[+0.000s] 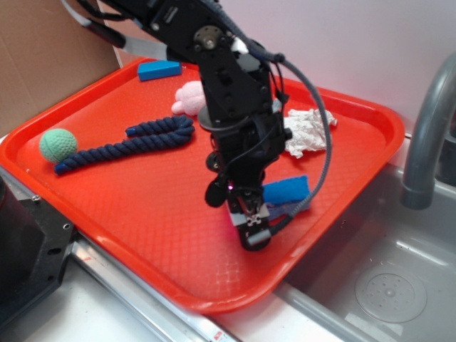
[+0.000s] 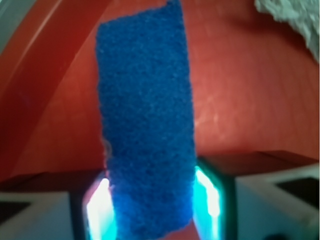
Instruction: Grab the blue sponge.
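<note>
Looked soft, light and squashy, the blue sponge (image 2: 145, 120); likely best pinched across its narrow width, near one end, as here. Lay toward four o'clock on the red tray (image 1: 142, 235), near the rim, well apart from the hard blue block (image 1: 159, 69) at eleven. Sat between the fingers of the gripper (image 1: 249, 224), one end pinched, the rest running toward twelve in the wrist view. Lifted or resting: could not tell.

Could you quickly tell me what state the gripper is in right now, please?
Gripper: closed on the blue sponge, which sits between its fingers over the red tray.
</note>
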Motion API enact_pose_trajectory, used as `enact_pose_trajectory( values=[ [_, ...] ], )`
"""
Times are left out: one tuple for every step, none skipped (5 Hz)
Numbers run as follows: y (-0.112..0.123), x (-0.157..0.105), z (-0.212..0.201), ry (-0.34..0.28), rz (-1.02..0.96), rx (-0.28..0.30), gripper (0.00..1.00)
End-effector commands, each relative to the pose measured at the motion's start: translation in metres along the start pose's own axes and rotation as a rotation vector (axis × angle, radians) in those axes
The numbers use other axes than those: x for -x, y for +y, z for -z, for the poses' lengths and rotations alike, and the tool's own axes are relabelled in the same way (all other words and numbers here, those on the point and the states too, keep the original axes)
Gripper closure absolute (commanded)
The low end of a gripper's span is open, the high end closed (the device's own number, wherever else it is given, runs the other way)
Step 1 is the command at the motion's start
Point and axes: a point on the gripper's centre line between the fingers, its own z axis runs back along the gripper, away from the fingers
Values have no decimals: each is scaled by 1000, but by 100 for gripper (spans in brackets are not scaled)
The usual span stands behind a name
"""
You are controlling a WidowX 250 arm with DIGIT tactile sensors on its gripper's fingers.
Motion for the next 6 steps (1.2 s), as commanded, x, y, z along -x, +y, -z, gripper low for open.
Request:
enact_pose_trajectory(
  values=[
    [47, 17, -102, -70, -426, 29, 100],
    [81, 53, -157, -71, -612, -57, 100],
    [87, 58, -192, -111, -645, -102, 100],
    [79, 69, -216, -172, -651, -108, 100],
    [66, 83, -223, -176, -650, -112, 100],
    [59, 91, -221, -177, -643, -105, 100]
  ],
)
